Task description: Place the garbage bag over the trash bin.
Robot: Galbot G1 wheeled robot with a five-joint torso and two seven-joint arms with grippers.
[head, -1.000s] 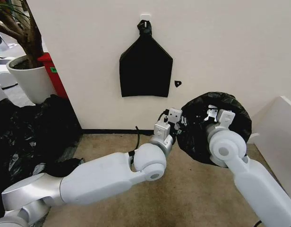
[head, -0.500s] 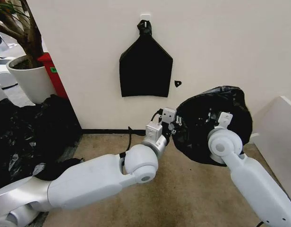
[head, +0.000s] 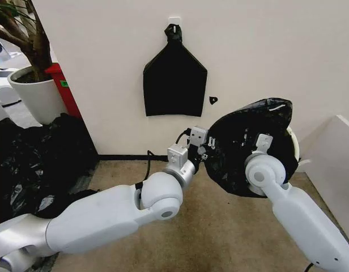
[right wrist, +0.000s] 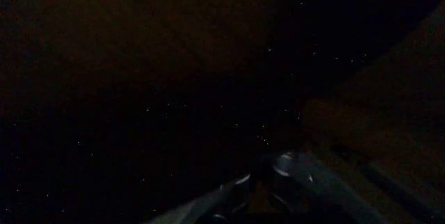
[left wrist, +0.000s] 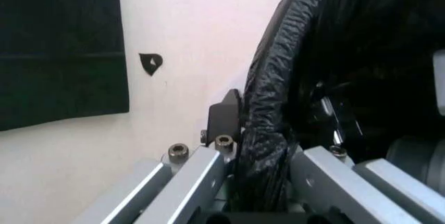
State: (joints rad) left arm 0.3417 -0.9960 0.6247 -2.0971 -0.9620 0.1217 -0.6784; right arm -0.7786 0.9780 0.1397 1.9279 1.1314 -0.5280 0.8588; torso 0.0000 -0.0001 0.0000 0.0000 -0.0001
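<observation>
The garbage bag [head: 242, 156], glossy wrinkled black film, hangs in the air in front of the wall with its mouth turned toward me. It is pulled over the trash bin, whose cream rim [head: 297, 150] peeks out at the bag's right edge. My left gripper [head: 204, 148] is at the bag's left edge. In the left wrist view it [left wrist: 268, 146] is shut on a bunched fold of the bag [left wrist: 278, 78]. My right gripper [head: 264, 141] reaches into the bag's mouth from below, with dark film all around it.
A flat black bag [head: 174, 85] hangs from a wall hook above. A big heap of black film [head: 33, 164] lies at the left, behind it a white plant pot [head: 35, 96]. A white panel [head: 333, 158] stands at the right. Brown floor [head: 220, 232] spreads below.
The left arm has drawn back to the left, pulling the bag's edge with it. The bag has tipped and stretched, and the bin's cream rim now shows at the right.
</observation>
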